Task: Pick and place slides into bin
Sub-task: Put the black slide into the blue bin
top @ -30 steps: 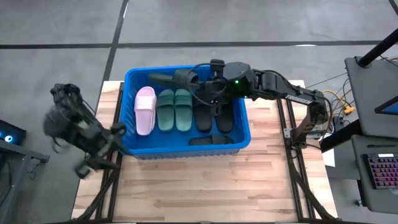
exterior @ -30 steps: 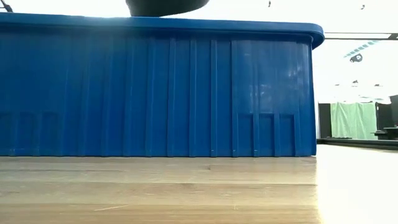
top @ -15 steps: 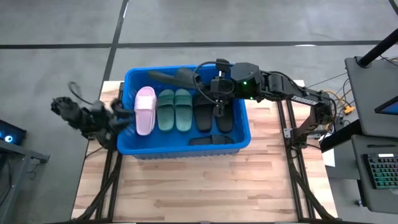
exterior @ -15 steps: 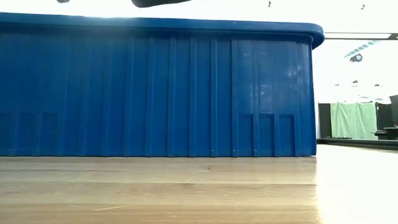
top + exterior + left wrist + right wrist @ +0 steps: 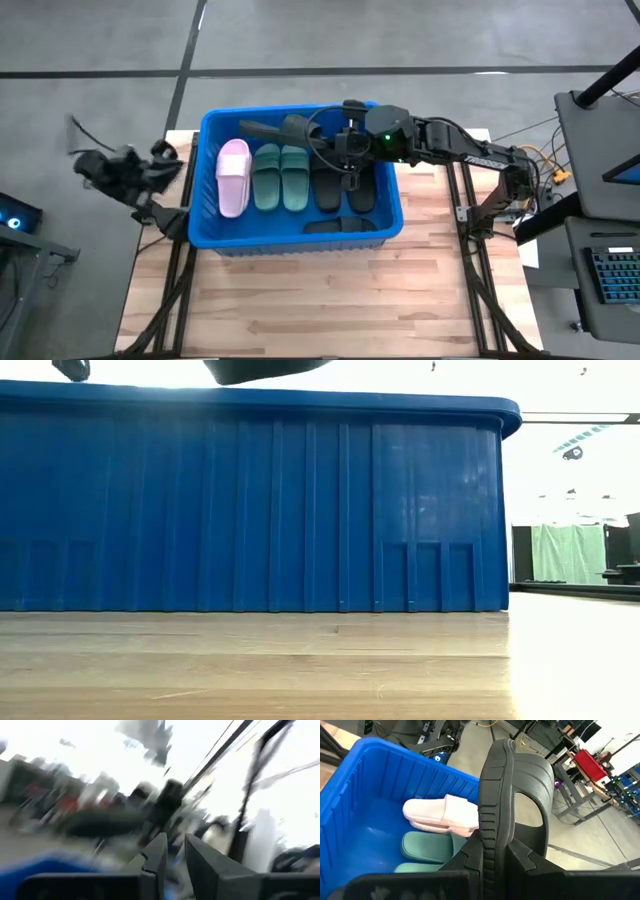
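Observation:
The blue bin (image 5: 300, 232) stands on the wooden table and fills the low view (image 5: 250, 510). In it lie one pale pink slide (image 5: 233, 177), two dark green slides (image 5: 280, 177) and three black slides (image 5: 345, 190). My right gripper (image 5: 335, 145) is shut on a fourth black slide (image 5: 272, 128) above the bin's far side. The right wrist view shows this slide (image 5: 520, 785) over the pink one (image 5: 445, 815). My left gripper (image 5: 165, 152) is over the table's left strip, its fingers a narrow gap apart and empty (image 5: 175, 855). My right gripper pinches the black slide's sole by one long edge (image 5: 492, 827) between its two fingers. The slide stands on edge, its strap (image 5: 535, 775) to one side. It reaches out past the fingers toward the table's left, lifted clear above the bin's inside.
Bare wooden table (image 5: 300, 300) lies in front of the bin. A side desk with a keyboard (image 5: 610, 275) stands to the right, and cables (image 5: 545, 165) lie by the right arm's base. The left wrist view is blurred.
My left arm has swung away from the bin's near left corner, going toward the table's far edge and turning as it went. Its gripper is now over the table's left strip. My right gripper has stayed over the bin's far side with the black slide.

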Available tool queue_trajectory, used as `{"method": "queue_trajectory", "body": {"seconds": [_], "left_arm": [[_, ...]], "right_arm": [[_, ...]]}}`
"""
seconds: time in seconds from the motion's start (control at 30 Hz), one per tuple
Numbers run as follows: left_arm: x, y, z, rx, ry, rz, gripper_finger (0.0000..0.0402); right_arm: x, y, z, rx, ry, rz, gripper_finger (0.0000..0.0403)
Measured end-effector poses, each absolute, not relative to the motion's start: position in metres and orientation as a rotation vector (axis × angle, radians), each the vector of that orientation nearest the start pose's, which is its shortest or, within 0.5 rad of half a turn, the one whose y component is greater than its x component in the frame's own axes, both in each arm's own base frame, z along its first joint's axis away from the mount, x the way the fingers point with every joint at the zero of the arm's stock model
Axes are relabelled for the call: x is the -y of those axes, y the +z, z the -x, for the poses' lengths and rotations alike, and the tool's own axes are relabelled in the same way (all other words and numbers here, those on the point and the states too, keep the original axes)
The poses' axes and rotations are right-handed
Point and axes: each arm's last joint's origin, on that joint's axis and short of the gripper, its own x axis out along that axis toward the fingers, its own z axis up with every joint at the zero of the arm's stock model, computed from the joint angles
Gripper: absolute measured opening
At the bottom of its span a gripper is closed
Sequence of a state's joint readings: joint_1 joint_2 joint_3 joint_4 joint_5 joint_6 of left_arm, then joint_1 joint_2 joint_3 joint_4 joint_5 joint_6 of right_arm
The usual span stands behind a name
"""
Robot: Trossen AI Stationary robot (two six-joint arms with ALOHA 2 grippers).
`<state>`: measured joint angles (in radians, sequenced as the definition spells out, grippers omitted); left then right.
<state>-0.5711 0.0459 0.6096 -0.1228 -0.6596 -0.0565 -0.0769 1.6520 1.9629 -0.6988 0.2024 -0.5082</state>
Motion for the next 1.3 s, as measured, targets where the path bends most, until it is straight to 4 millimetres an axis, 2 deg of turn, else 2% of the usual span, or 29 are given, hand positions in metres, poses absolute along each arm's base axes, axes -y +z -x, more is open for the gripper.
{"method": "queue_trajectory", "body": {"seconds": [0.17, 0.23, 0.3, 0.37, 0.43, 0.57, 0.7, 0.77, 0.87, 0.93, 1.03, 1.17, 1.3], "left_arm": [[-0.001, 0.35, -0.015, 0.584, -0.237, 0.237, 0.0011], [0.003, 0.357, -0.018, 0.626, -0.278, 0.238, 0.0003], [0.013, 0.358, -0.035, 0.585, -0.279, 0.22, 0.0004], [0.029, 0.356, -0.059, 0.513, -0.282, 0.181, 0.0001], [0.042, 0.361, -0.08, 0.512, -0.273, 0.128, 0.0001], [0.058, 0.375, -0.114, 0.485, -0.144, 0.02, 0.0], [0.05, 0.37, -0.136, 0.276, 0.027, -0.012, 0.0], [0.039, 0.362, -0.149, 0.174, 0.075, 0.019, 0.0], [0.018, 0.356, -0.164, 0.142, 0.087, 0.049, 0.0], [0.007, 0.357, -0.166, 0.16, 0.04, 0.058, 0.0], [-0.004, 0.365, -0.157, 0.21, 0.055, 0.06, 0.0], [-0.005, 0.37, -0.142, 0.255, 0.049, 0.109, 0.0], [-0.005, 0.376, -0.129, 0.308, 0.05, 0.252, 0.0]], "right_arm": [[0.033, 0.452, -0.349, -0.453, -0.171, 0.523, 0.003], [0.033, 0.448, -0.352, -0.454, -0.171, 0.523, 0.003], [0.034, 0.446, -0.353, -0.451, -0.174, 0.518, 0.003], [0.035, 0.444, -0.355, -0.441, -0.18, 0.506, 0.003], [0.037, 0.442, -0.355, -0.442, -0.188, 0.494, 0.003], [0.039, 0.443, -0.354, -0.435, -0.203, 0.483, 0.003], [0.04, 0.448, -0.349, -0.418, -0.216, 0.482, 0.003], [0.04, 0.449, -0.347, -0.415, -0.218, 0.481, 0.003], [0.04, 0.453, -0.343, -0.406, -0.221, 0.481, 0.003], [0.04, 0.457, -0.339, -0.393, -0.225, 0.477, 0.003], [0.039, 0.461, -0.334, -0.382, -0.227, 0.482, 0.003], [0.037, 0.461, -0.334, -0.387, -0.205, 0.515, 0.003], [0.034, 0.456, -0.337, -0.406, -0.165, 0.619, 0.003]]}}
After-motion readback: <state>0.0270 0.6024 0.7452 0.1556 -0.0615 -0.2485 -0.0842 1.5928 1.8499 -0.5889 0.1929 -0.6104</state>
